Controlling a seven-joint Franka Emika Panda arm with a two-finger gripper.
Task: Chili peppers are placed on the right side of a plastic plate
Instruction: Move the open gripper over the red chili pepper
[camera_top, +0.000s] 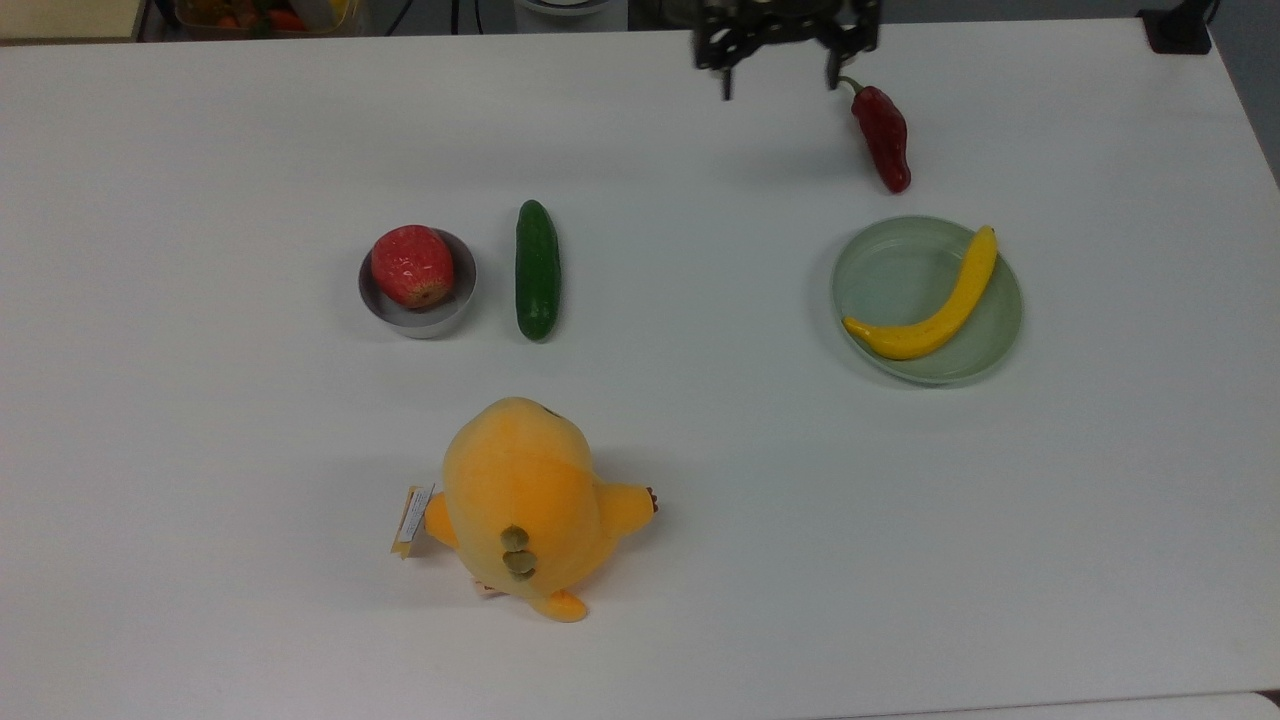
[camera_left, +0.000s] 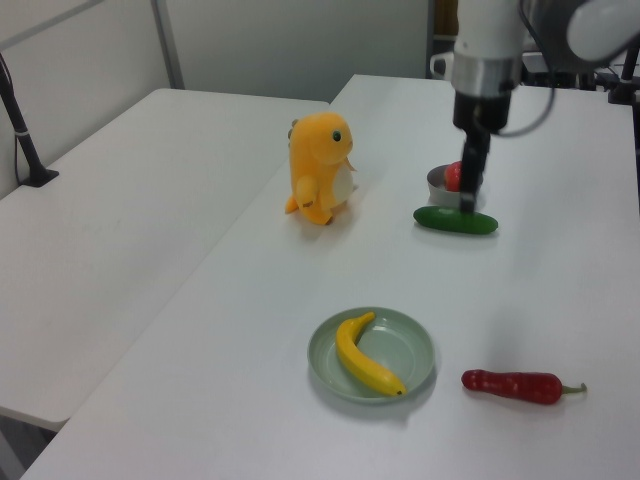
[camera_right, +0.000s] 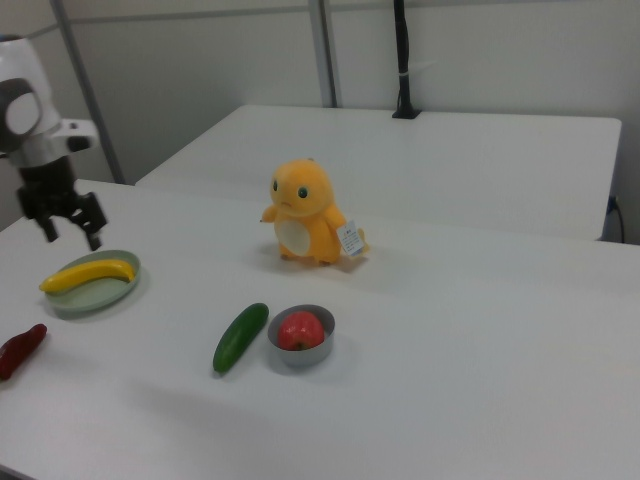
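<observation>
My gripper (camera_top: 778, 88), jaws wide and empty, hovers cut off at the top view's far edge, hiding the chili peppers' (camera_top: 883, 138) stem tip.

Top view: banana (camera_top: 940, 303) in the plastic plate (camera_top: 880, 275) – chili pepper (camera_top: 882, 134) just beyond; cucumber (camera_top: 537, 269) right of the bowl (camera_top: 405, 312) holding, probably, an apple (camera_top: 412, 265).

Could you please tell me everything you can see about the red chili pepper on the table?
The chili pepper is glossy dark red, long and tapered, with a curved green stem. It lies flat on the white table, apart from the pale green plate that holds a banana. In the top view its stem end points toward the far edge, where the open gripper hangs above the table beside it. Nothing touches it.
</observation>
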